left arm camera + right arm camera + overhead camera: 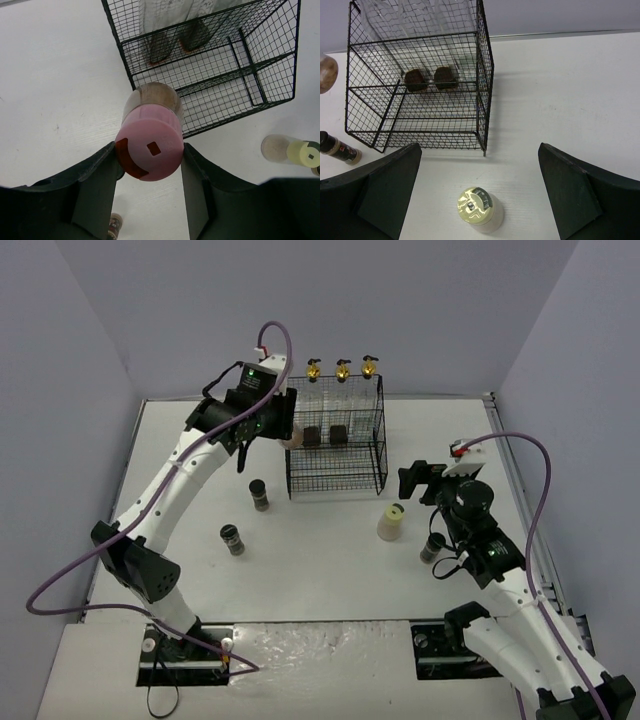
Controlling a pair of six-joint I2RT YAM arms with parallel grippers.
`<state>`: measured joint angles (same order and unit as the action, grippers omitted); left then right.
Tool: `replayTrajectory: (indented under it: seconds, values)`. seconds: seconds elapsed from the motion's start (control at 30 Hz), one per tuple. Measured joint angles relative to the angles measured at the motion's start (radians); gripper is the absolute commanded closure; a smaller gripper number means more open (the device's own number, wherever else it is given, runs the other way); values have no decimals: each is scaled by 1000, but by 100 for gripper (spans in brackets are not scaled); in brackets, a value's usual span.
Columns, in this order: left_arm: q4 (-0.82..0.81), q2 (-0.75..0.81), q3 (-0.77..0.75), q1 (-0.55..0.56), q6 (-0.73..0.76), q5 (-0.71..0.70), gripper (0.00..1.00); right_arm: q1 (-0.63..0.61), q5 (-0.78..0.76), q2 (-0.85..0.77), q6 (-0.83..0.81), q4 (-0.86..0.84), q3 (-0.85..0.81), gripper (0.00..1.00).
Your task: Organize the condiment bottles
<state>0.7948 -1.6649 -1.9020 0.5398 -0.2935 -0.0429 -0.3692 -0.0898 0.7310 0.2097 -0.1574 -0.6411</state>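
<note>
Left gripper [149, 165]: clenched on pink-cap jar [150, 135], held in the air at rack's left front corner.
Right gripper [479, 192]: jaws wide, nothing in them; hangs well above and behind yellow-cap jar [477, 209].
Rack [335, 440]: thin black wire, boxy; three tall glass bottles [342, 390] at the back.
Step tip: prob. lift jar over front rail, keep upright, set on free shelf spot w/o snagging wire.
Loose: three small dark jars [259, 494] on table [330, 570].
Feel: jars round, smooth; caps look like plastic.
</note>
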Motion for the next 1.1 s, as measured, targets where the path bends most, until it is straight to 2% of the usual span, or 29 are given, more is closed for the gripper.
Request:
replayTrajectory:
  seconds: [0.37, 0.8, 0.97, 1.1]
  values:
    - [-16, -213, -179, 34, 0, -49, 79, 0, 0, -20, 0, 42, -1, 0]
    - [-15, -373, -261, 36, 2, -68, 79, 0, -1, -42, 0, 72, -1, 0]
    - [9, -424, -296, 37, 0, -63, 74, 0, -1, -43, 0, 73, -1, 0]
    - [22, -474, -316, 37, -9, -59, 73, 0, -7, -44, 0, 73, -1, 0]
